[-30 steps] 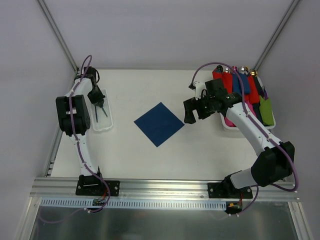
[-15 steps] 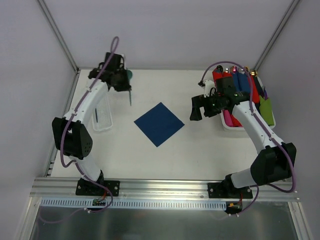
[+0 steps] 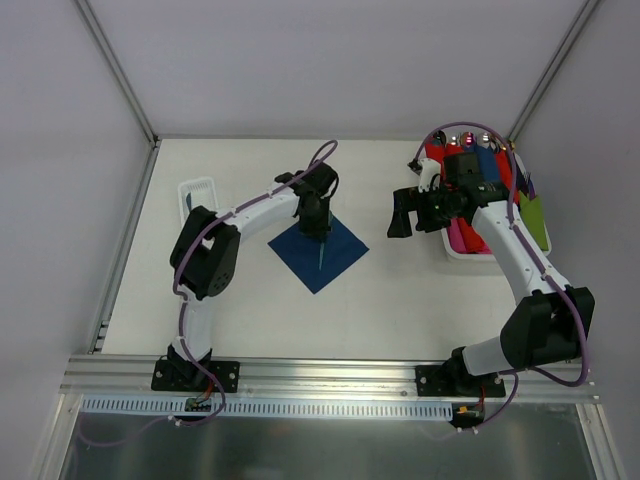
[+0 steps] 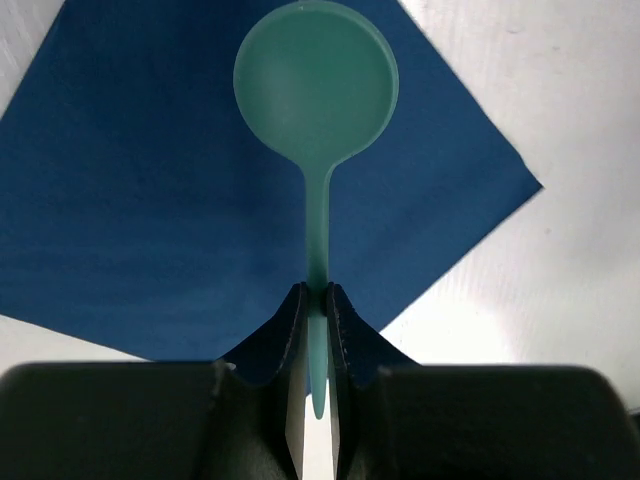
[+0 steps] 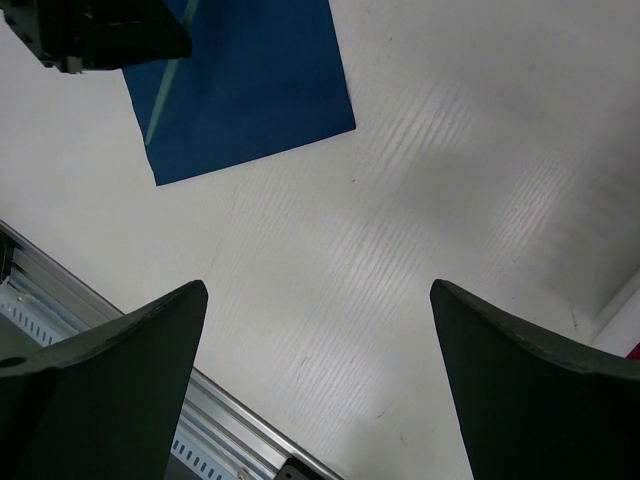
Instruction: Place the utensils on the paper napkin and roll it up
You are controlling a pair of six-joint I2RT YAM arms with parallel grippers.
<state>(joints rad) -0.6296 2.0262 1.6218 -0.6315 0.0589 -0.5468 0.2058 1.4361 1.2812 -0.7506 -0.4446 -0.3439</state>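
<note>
The navy paper napkin (image 3: 318,250) lies flat as a diamond in the middle of the table. My left gripper (image 3: 314,228) hangs over its upper part, shut on the handle of a teal spoon (image 4: 316,90). The spoon's round bowl points out over the napkin (image 4: 150,200) in the left wrist view. The spoon shows as a thin teal line (image 3: 320,252) in the top view. My right gripper (image 3: 400,215) is open and empty, above bare table to the right of the napkin. The napkin's corner (image 5: 250,90) and the spoon (image 5: 170,75) show at the top left of the right wrist view.
A clear tray (image 3: 190,196) stands at the far left with a dark piece in it. A white bin (image 3: 462,252) at the right holds several rolled bundles in red, blue, pink and green. An aluminium rail (image 5: 230,440) runs along the near edge.
My left arm has swung from the tray at the left to over the napkin, carrying the teal spoon. My right gripper has drawn back a little to the right.
</note>
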